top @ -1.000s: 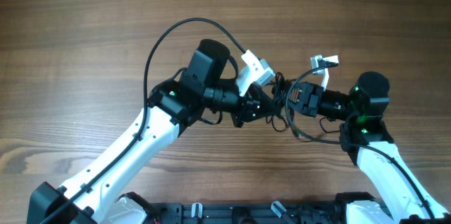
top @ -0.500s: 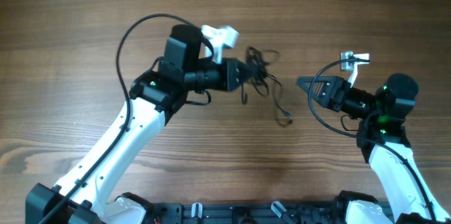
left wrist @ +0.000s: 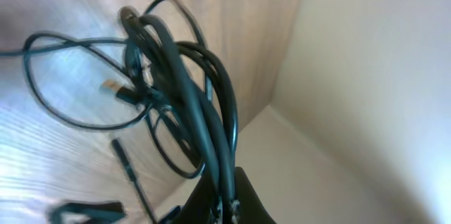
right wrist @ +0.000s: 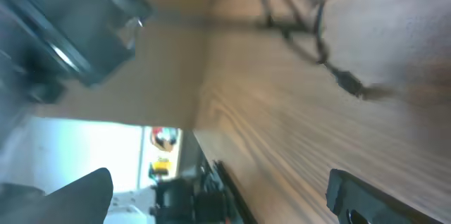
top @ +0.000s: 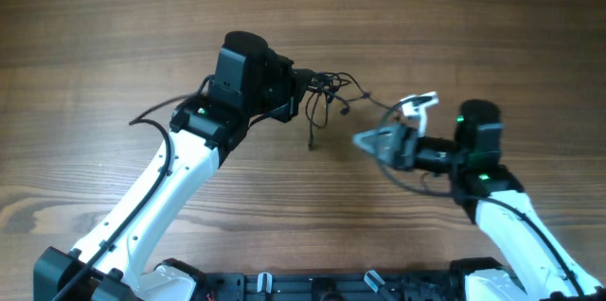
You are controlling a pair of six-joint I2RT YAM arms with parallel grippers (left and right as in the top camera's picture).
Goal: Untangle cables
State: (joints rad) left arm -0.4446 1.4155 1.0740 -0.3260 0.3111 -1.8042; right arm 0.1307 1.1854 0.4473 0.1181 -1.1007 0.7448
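The cables (top: 329,91) are a tangle of thin black cords hanging from my left gripper (top: 303,81), which is shut on several strands. One strand drops to a loose end (top: 311,140) and another trails right (top: 377,104). In the left wrist view the cords (left wrist: 184,90) rise out of the closed fingertips of the left gripper (left wrist: 227,199) and spread into loops with a small plug (left wrist: 113,86). My right gripper (top: 372,142) is open, right of and below the tangle, apart from it. The right wrist view shows the right gripper (right wrist: 222,196) empty, with a cable end (right wrist: 349,83) hanging above the wood beyond.
The wooden table (top: 114,26) stretches bare around both arms. A thick black wire (top: 151,114) loops from the left arm. The arms' dark base rail (top: 312,287) runs along the near edge.
The right gripper opened, let go of the tangle and drew back right, then swung left toward the middle. The left gripper kept the bundle, pulling it up and left and turning its wrist.
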